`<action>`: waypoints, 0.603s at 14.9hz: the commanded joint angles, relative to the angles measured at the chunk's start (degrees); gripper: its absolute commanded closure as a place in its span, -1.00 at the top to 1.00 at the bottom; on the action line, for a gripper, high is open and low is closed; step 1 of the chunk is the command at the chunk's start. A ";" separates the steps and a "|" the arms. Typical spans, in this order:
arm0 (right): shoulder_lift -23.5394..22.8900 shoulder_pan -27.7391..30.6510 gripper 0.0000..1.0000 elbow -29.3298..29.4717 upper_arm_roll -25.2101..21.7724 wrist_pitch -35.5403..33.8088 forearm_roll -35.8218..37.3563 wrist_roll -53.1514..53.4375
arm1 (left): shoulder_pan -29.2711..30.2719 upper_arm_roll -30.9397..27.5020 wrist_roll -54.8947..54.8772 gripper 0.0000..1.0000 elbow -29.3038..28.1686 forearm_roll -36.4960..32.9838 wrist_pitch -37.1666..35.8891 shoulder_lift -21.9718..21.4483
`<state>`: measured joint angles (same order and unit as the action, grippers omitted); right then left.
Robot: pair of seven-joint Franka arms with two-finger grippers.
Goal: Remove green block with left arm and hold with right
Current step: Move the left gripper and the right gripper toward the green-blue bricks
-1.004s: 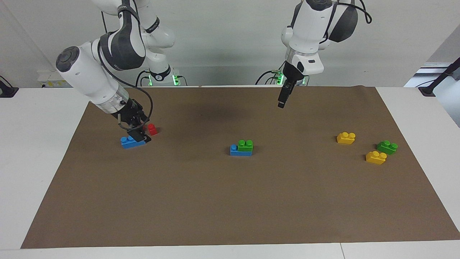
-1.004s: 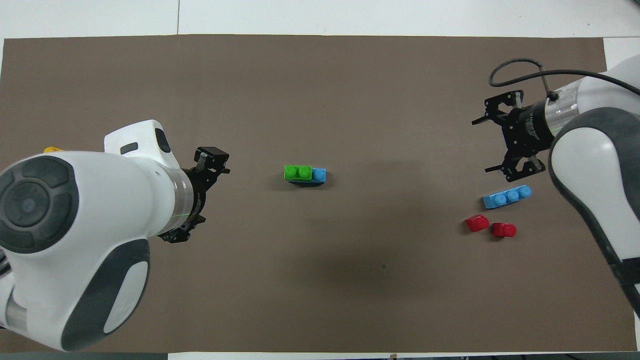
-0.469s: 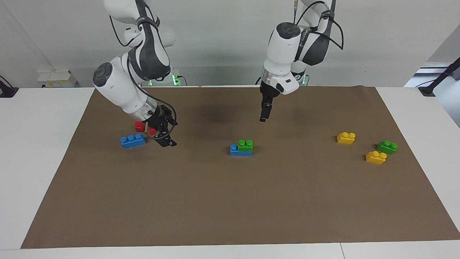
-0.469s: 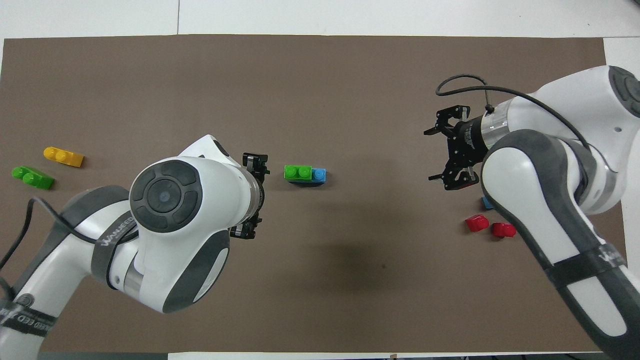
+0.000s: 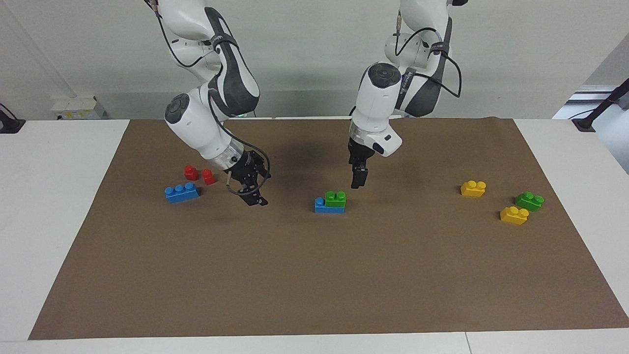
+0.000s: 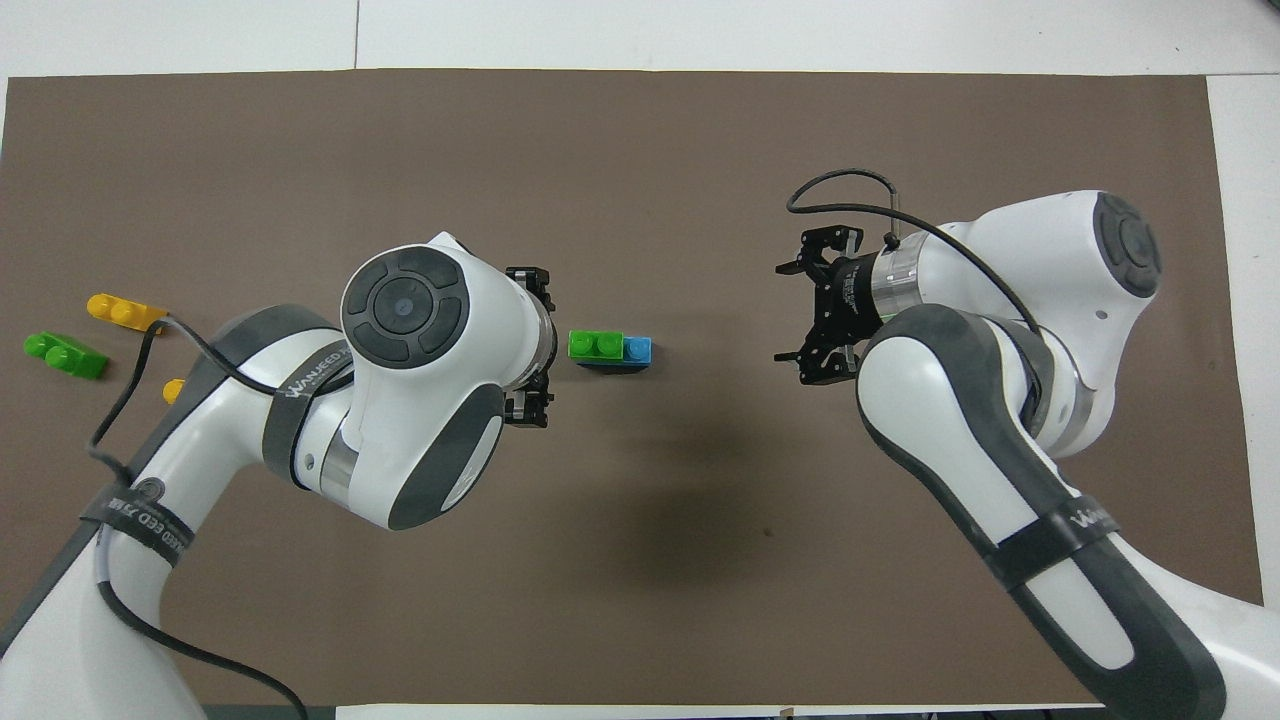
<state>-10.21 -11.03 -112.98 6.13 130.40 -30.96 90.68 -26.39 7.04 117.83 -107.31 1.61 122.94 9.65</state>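
The green block point(image 5: 336, 198) is a two-stud brick stuck on top of a blue brick point(image 5: 328, 208) in the middle of the brown mat; it also shows in the overhead view point(image 6: 596, 345) with the blue brick point(image 6: 638, 349) under it. My left gripper point(image 5: 357, 183) hangs point-down in the air just beside the green block, toward the left arm's end, not touching it. In the overhead view it is partly hidden under its own wrist. My right gripper point(image 5: 255, 197) is tilted low over the mat, apart from the stack, toward the right arm's end point(image 6: 800, 312).
A loose blue three-stud brick point(image 5: 182, 192) and two red pieces point(image 5: 190, 172) point(image 5: 209, 176) lie toward the right arm's end. Two yellow bricks point(image 5: 473, 188) point(image 5: 514, 215) and a second green brick point(image 5: 529, 201) lie toward the left arm's end.
Both arms have swung in toward the stack in the middle. The right gripper has left the loose blue brick. The left gripper has come down beside the green block.
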 commanded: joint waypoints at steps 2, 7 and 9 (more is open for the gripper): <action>-2.62 -3.38 1.00 -0.49 -0.15 3.27 -1.47 0.90 | -1.81 -0.71 3.01 1.00 3.15 -1.17 0.73 5.01; -5.52 -5.05 1.00 0.21 -0.07 3.72 -1.47 0.37 | -1.99 -0.54 6.62 1.00 7.73 -4.42 1.07 10.48; -6.57 -5.49 1.00 0.48 -0.07 4.76 -1.56 0.46 | -2.69 -0.62 7.58 1.00 7.55 -4.68 2.21 11.35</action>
<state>-15.58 -16.16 -113.08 6.13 133.49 -31.12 91.07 -27.55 7.14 122.98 -101.00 -1.58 124.23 19.45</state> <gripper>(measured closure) 0.000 0.000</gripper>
